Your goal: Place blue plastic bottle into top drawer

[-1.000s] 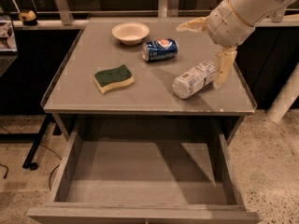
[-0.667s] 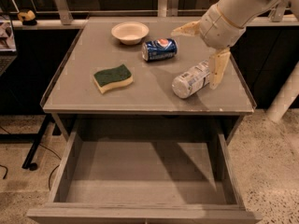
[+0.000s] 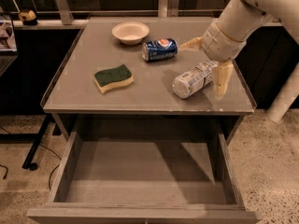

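Note:
The blue plastic bottle [image 3: 192, 79], clear with a white label, lies on its side on the right part of the tabletop [image 3: 93, 55]. My gripper [image 3: 207, 62] is open at the bottle's far right end. One finger [image 3: 222, 79] is down beside the bottle on its right, and the other [image 3: 191, 43] points toward the soda can. The fingers are spread wide and hold nothing. The top drawer [image 3: 140, 171] is pulled fully out below the table's front edge and is empty.
A blue Pepsi can [image 3: 159, 49] lies on its side just behind the bottle. A green and yellow sponge [image 3: 113, 77] lies at the left middle. A cream bowl [image 3: 130, 32] stands at the back. The table has a low raised rim.
My gripper has come down toward the tabletop around the bottle's right end. The bottle, can, sponge and drawer have not moved.

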Robot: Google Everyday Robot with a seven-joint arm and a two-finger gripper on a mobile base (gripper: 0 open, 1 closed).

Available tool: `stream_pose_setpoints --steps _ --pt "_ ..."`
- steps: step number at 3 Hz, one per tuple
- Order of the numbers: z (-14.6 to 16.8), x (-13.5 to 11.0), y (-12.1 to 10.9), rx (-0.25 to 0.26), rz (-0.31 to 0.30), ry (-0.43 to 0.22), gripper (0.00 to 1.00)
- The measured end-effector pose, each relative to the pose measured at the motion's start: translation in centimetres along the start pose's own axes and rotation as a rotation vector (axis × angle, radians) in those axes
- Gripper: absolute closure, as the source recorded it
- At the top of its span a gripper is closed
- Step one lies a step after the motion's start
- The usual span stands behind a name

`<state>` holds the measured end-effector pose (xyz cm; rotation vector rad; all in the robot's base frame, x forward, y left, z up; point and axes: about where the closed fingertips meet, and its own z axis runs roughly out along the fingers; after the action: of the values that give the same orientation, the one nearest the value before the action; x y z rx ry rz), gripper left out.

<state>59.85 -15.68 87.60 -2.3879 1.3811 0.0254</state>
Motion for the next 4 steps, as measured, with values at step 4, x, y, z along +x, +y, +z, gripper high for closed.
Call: stream_pose_setpoints --steps 4 --pt "2.8 -0.9 -0.4 -0.031 0.07 -0.018 0.0"
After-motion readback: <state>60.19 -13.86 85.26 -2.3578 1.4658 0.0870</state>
